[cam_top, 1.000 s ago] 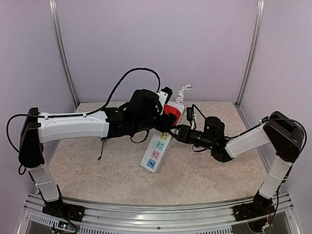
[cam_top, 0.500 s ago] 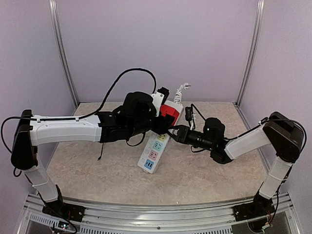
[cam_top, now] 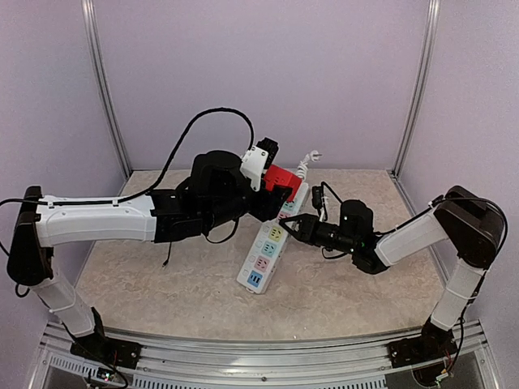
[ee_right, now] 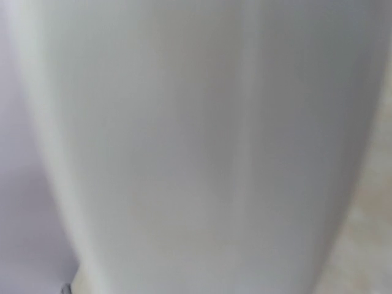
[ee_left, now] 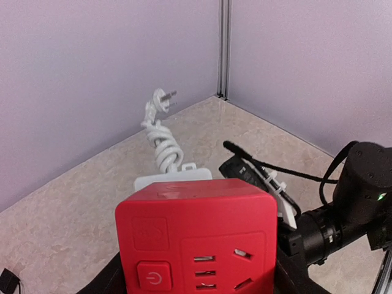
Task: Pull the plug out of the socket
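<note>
The red cube plug point(cam_top: 282, 180) is clamped in my left gripper point(cam_top: 274, 193), raised over the far end of the socket point(cam_top: 266, 247), a long white power strip with pastel outlets. In the left wrist view the red cube point(ee_left: 196, 233) fills the space between the dark fingers point(ee_left: 110, 278), and the strip's white end point(ee_left: 173, 179) shows just behind it. I cannot tell if the prongs are out. My right gripper point(cam_top: 295, 226) holds the strip's right edge. The right wrist view is filled by a blurred white surface point(ee_right: 196, 147).
The strip's coiled white cord and its plug point(ee_left: 160, 101) lie towards the back corner, also seen from the top point(cam_top: 307, 159). The right arm's black wrist and cables point(ee_left: 361, 190) sit close to the right of the red cube. Purple walls enclose the table.
My left gripper has lifted the red cube up and back. The strip has turned a little, its near end shifting right. The right gripper stays on the strip's edge.
</note>
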